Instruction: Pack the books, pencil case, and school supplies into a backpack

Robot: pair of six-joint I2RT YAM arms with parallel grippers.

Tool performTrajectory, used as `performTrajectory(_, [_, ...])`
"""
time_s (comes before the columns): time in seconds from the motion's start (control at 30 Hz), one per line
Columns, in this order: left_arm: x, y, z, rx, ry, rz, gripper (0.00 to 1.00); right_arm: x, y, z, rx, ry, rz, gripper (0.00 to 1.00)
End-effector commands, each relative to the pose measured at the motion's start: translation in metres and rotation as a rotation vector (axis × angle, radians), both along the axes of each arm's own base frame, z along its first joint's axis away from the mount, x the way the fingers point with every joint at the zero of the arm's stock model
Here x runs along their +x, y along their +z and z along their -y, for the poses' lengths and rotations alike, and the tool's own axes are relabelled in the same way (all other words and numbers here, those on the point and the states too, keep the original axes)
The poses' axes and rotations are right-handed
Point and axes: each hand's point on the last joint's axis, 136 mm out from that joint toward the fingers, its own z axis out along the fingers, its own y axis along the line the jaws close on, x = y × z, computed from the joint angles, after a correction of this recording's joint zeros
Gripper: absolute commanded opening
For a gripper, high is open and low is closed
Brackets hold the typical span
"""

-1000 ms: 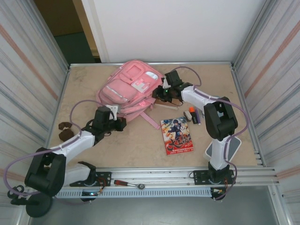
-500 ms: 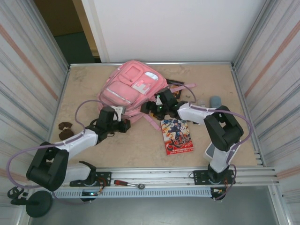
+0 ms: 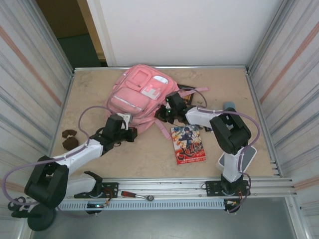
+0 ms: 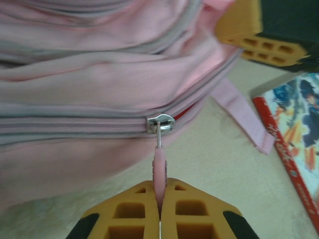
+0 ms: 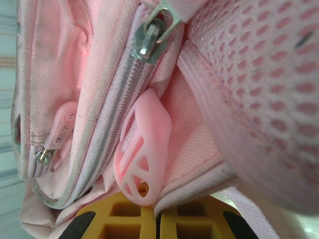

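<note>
The pink backpack lies at the back middle of the table. My left gripper sits at its near edge, shut on a pink zip pull that hangs from the slider. At the bag's near right side my right gripper is shut on a trimmed fabric seam, and a pink rubber zip pull leans on its left finger. The cartoon-cover book lies flat to the right of the bag. A dark book corner peeks out behind the bag. The school supplies are hidden by my right arm.
A blue-grey rounded object, perhaps the pencil case, pokes out behind my right arm. Two brown pieces lie at the table's left edge. A pale flat piece sits by the right arm's base. Corrugated walls close in both sides.
My right gripper moved down from the bag's right side onto the backpack's near right edge and shut. The backpack shifted slightly. My left gripper kept its hold on the zip pull.
</note>
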Motion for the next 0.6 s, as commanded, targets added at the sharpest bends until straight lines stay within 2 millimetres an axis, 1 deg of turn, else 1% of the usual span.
performTrajectory(0.0, [0.003,-0.001,-0.030,0.147,0.094,0.011,0.00,0.016,0.031,0.035,-0.125,0.042,0.120,0.02])
performTrajectory(0.1, [0.002,-0.006,-0.034,0.178,0.103,-0.003,0.00,0.020,0.039,0.044,-0.116,0.088,0.117,0.01])
performTrajectory(0.17, [0.001,-0.008,-0.030,0.168,0.088,-0.013,0.00,0.026,0.042,0.048,-0.107,0.107,0.113,0.01])
performTrajectory(0.23, [0.000,-0.006,-0.022,0.139,0.055,-0.012,0.00,0.031,0.047,0.052,-0.112,0.134,0.122,0.00])
performTrajectory(0.37, [-0.004,0.005,0.003,0.062,-0.044,0.020,0.00,0.046,0.051,0.055,-0.139,0.175,0.117,0.02])
performTrajectory(0.47, [-0.007,0.013,0.021,0.002,-0.101,0.025,0.00,0.057,0.055,0.054,-0.130,0.173,0.118,0.09])
performTrajectory(0.5, [-0.007,0.017,0.027,-0.015,-0.116,0.032,0.00,0.058,0.059,0.056,-0.134,0.168,0.125,0.14])
performTrajectory(0.57, [-0.009,0.023,0.036,-0.046,-0.138,0.039,0.00,0.057,0.065,0.066,-0.159,0.143,0.137,0.26])
